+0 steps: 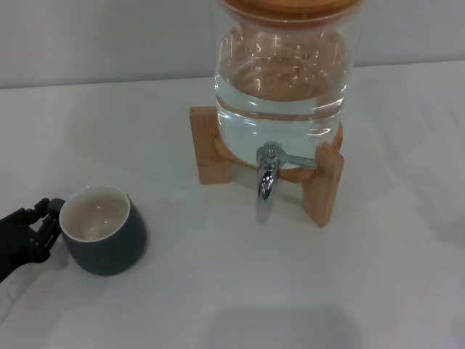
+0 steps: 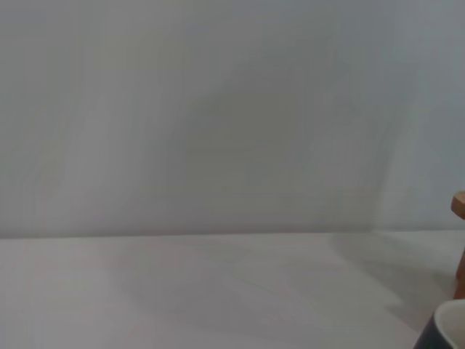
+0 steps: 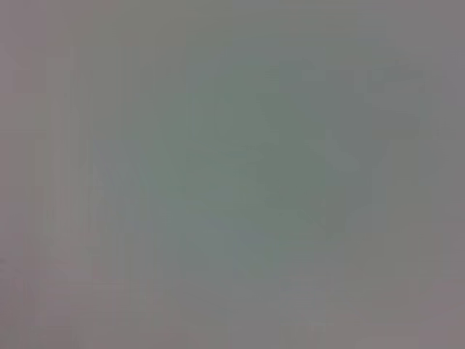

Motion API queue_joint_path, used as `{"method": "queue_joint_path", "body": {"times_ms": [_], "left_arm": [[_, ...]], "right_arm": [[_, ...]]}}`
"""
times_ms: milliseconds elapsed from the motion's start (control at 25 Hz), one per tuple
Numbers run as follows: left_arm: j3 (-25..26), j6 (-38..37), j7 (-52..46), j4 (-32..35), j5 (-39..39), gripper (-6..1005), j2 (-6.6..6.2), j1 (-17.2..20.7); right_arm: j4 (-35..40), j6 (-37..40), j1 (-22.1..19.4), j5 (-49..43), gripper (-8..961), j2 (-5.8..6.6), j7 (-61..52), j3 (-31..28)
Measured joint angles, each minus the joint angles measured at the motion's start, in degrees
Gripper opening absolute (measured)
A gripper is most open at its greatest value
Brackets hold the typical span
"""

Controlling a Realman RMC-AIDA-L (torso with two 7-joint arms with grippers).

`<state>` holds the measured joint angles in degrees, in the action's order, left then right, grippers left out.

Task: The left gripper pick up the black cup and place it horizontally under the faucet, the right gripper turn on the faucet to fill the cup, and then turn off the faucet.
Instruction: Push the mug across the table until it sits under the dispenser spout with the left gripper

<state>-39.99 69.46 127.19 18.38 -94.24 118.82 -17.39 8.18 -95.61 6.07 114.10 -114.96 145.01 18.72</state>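
Observation:
The black cup (image 1: 105, 233) stands upright on the white table at the front left, its cream inside showing. Its small handle points toward my left gripper (image 1: 33, 233), which comes in from the left edge and reaches the cup's handle side. A corner of the cup also shows in the left wrist view (image 2: 447, 329). The chrome faucet (image 1: 267, 174) points down from the clear glass water jar (image 1: 280, 80), with its thin lever lying out to the side. The cup is well to the left of and nearer than the spout. My right gripper is out of view.
The jar, filled with water, rests on a wooden stand (image 1: 323, 185) at the back centre; a bit of the stand shows in the left wrist view (image 2: 459, 207). The right wrist view shows only a plain grey surface.

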Motion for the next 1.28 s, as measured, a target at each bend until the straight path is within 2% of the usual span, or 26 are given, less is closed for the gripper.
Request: {"method": "queue_joint_path", "body": {"times_ms": [560, 800, 1280], "left_arm": [[0.0, 2.84, -0.53, 0.06, 2.22, 162, 0.1, -0.54], [-0.13, 5.11, -1.13, 0.75, 2.35, 161, 0.19, -0.56], [-6.66, 4.18, -1.68, -0.07, 2.34, 162, 0.7, -5.27]], "right_arm": [[0.0, 0.18, 0.09, -0.02, 827, 0.01, 0.0, 0.01], [0.0, 0.22, 0.28, -0.02, 827, 0.01, 0.01, 0.08], [0.0, -0.07, 1.22, -0.01, 827, 0.09, 0.32, 0.44]]}}
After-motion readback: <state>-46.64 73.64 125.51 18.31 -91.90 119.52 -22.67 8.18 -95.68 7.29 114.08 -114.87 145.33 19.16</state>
